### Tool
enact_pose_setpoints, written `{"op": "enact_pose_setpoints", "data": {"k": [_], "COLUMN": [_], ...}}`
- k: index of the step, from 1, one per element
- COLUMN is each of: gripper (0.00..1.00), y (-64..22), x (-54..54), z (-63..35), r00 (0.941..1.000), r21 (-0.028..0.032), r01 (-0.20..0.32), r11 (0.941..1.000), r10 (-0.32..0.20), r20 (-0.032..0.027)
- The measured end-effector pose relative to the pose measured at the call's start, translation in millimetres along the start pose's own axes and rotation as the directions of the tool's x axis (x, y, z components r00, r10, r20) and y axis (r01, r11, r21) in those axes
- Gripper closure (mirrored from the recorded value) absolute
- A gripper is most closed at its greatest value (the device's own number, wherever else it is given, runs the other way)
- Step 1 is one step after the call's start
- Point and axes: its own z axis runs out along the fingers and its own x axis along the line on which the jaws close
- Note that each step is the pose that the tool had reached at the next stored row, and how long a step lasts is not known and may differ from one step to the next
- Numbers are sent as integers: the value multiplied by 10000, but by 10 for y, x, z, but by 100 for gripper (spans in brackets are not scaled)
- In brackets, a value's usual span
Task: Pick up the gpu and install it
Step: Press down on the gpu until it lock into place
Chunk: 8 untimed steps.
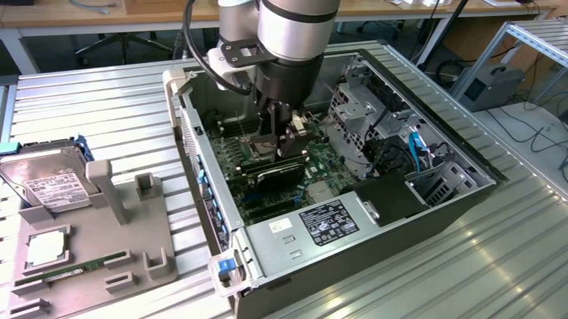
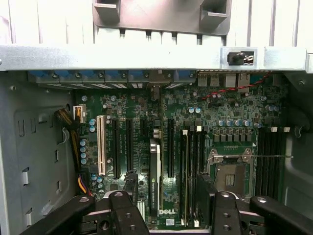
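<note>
The gpu [image 1: 271,175] stands on edge in a motherboard slot inside the open computer case [image 1: 213,199], its dark face towards the case's front. In the wrist view I see the gpu [image 2: 155,171] edge-on, a thin green and black strip with a label, running between the slots. My gripper [image 1: 288,138] hangs just above the card. In the wrist view the gripper [image 2: 173,215] is open, its two black fingers [image 2: 122,213] set wide apart on either side of the card's line, with nothing between them.
A grey fixture tray [image 1: 116,259] at the exterior view's left carries a silver hard drive [image 1: 49,181], a CPU [image 1: 44,249] and a RAM stick [image 1: 71,271]. Inside the case are a drive cage [image 1: 355,109], a labelled power supply [image 1: 324,222] and the CPU socket [image 2: 230,174].
</note>
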Motion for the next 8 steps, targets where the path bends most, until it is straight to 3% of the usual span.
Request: {"op": "enact_pose_setpoints", "data": {"k": [7, 8], "gripper": [40, 55], "y": [0, 0], "x": [0, 0], "z": [0, 0], "r00": [10000, 10000], "r21": [0, -1], "r01": [0, 0], "r11": [10000, 10000], "r10": [0, 0], "r20": [0, -1]}}
